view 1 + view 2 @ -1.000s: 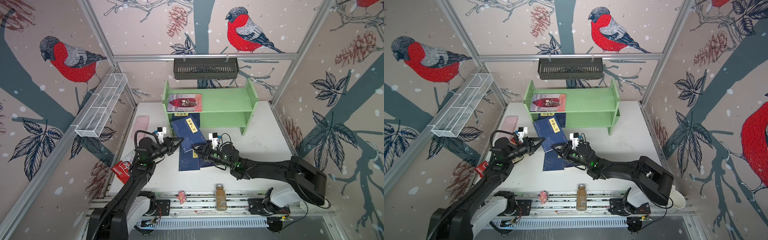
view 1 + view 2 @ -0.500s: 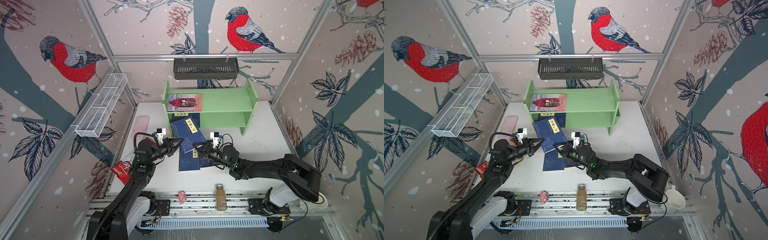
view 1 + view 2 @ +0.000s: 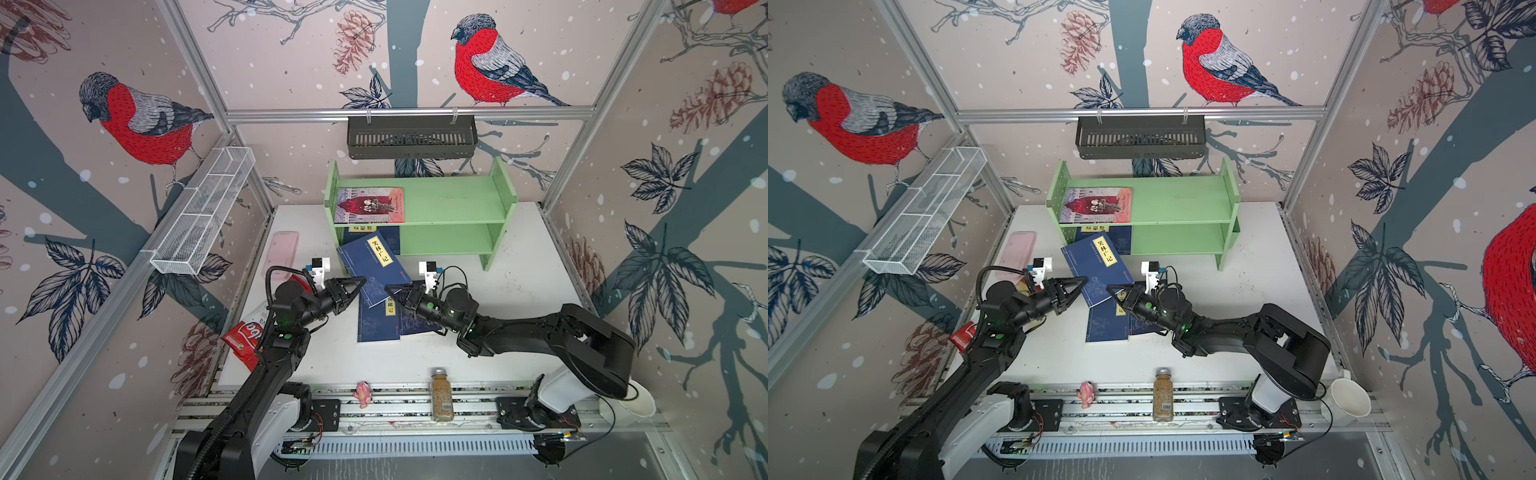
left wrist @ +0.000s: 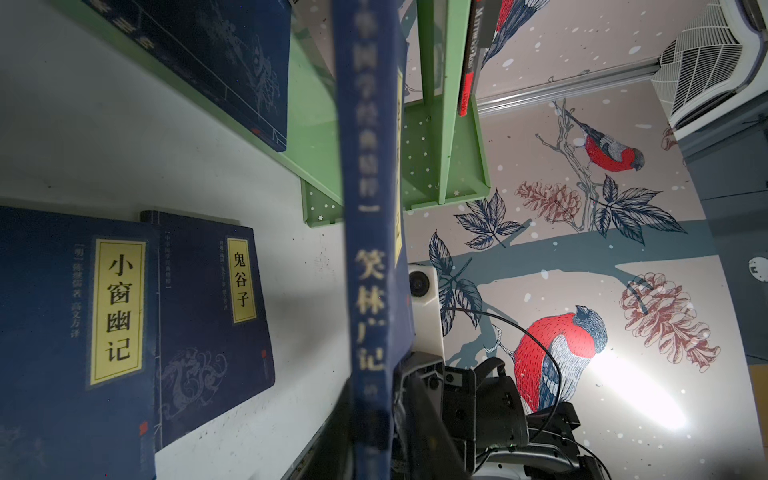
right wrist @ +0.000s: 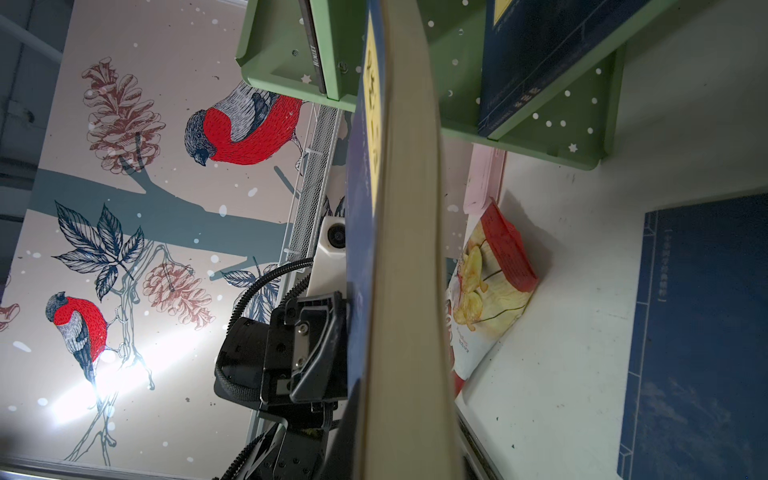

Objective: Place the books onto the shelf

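Handover, probably: right gripper (image 3: 390, 287) clamps raised book's (image 3: 370, 262) page edge; left gripper (image 3: 360, 281) at spine, jaws unclear.

Both top views are brightly, evenly lit and sharp, with lines bowed near the edges. Soft shadows are cast on the surface (image 3: 540, 270). In both wrist views a glare patch is burnt into the wall (image 4: 636, 390), and the close navy book (image 4: 370, 249) is blurred.
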You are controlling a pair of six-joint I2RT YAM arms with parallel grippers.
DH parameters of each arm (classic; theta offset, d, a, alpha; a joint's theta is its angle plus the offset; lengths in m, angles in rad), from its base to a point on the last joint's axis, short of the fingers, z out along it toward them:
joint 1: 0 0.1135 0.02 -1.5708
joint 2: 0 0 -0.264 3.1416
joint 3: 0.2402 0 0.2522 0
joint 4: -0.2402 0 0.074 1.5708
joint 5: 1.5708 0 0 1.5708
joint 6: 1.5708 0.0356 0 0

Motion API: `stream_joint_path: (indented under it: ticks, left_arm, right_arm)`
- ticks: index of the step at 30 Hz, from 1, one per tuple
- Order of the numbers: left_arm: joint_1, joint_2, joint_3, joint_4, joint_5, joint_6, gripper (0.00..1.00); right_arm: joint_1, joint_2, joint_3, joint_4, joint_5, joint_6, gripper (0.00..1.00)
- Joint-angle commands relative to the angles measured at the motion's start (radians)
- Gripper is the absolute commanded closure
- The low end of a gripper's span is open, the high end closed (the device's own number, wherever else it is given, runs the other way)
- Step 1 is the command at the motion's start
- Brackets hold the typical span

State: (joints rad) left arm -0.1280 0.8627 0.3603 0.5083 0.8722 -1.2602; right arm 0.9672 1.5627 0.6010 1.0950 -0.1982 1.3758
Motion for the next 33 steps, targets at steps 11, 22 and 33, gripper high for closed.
stream_joint_path:
  ticks: [11,22,33]
  left_arm:
    - [0.029,-0.014,0.103,-0.130,0.180,0.297,0.43]
    - [0.063,-0.002,0.091,-0.146,0.248,0.352,0.41]
    - [0.121,0.011,0.151,-0.367,0.210,0.580,0.39]
  right_arm:
    - [-0.097,-0.304,0.006,-0.516,-0.262,-0.255,0.95]
    - [-0.262,-0.485,-0.017,-0.745,-0.450,-0.376,0.95]
    - [-0.286,-0.522,0.033,-0.862,-0.537,-0.470,0.95]
